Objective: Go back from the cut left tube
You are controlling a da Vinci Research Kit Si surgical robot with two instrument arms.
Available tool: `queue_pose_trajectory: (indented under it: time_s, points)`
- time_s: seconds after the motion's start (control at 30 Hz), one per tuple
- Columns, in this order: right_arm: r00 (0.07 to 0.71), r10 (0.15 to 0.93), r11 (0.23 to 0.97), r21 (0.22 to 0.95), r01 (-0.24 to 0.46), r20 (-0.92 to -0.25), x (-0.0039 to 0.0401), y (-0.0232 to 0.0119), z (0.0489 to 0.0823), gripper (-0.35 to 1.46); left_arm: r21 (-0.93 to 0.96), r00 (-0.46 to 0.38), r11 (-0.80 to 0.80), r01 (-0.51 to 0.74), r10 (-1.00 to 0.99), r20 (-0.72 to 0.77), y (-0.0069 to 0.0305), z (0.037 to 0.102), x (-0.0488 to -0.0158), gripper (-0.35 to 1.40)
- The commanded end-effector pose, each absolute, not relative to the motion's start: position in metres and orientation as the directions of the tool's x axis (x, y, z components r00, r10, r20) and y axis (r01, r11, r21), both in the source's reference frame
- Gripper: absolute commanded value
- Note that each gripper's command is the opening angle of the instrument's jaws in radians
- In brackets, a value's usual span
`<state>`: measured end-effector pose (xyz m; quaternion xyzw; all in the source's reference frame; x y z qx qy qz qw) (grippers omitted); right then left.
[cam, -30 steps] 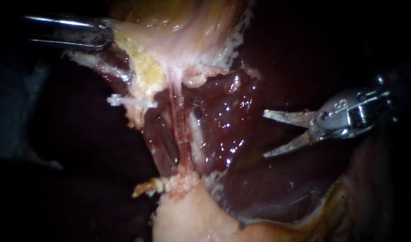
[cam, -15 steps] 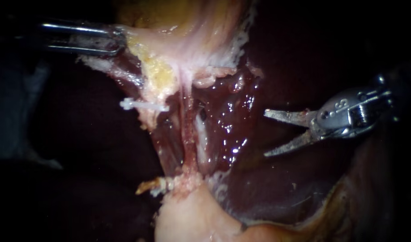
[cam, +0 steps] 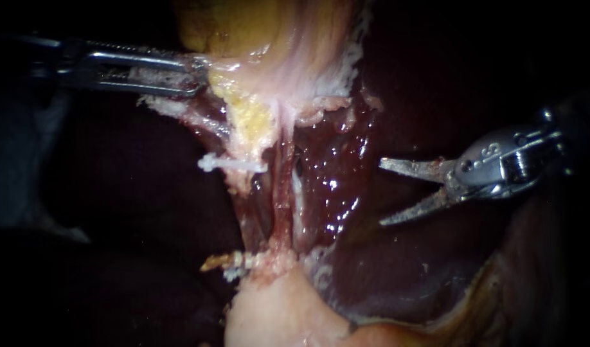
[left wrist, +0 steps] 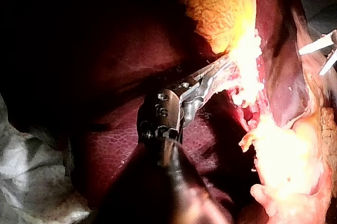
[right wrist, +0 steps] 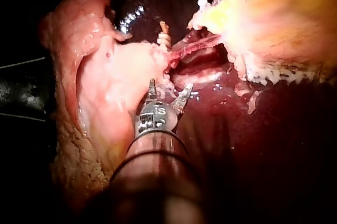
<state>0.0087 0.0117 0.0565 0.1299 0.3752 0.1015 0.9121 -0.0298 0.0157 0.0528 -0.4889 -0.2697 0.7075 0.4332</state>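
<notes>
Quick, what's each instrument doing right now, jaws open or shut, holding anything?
Left instrument: jaws shut on the gallbladder edge.
Right instrument: jaws open, holding nothing.

The liver [cam: 346, 186] lay dark red and wet, glistening beside a thin reddish tube [cam: 281, 205] stretched taut between the gallbladder [cam: 301, 51] above and a pale tissue mass [cam: 276, 315] below; a patch of yellow fat [cam: 251, 122] clung under the gallbladder; crumpled white cloth [left wrist: 31, 182] lay beside the liver
</notes>
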Motion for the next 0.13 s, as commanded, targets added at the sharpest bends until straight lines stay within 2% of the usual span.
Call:
queue_pose_trajectory:
  time_s: [0.03,0.13]
  points:
    - [0.698,0.282,0.946,0.313,-0.087,-0.659,0.0087,0.0117,0.0564,1.45,-0.805,-0.147,-0.479,-0.350,0.877,-0.458,0.0157,0.0528,-0.0298,-0.35]
    - [0.697,0.282,0.946,0.313,-0.087,-0.659,0.0086,0.0117,0.0564,1.45,-0.805,-0.147,-0.479,-0.350,0.877,-0.458,0.0157,0.0528,-0.0298,-0.35]
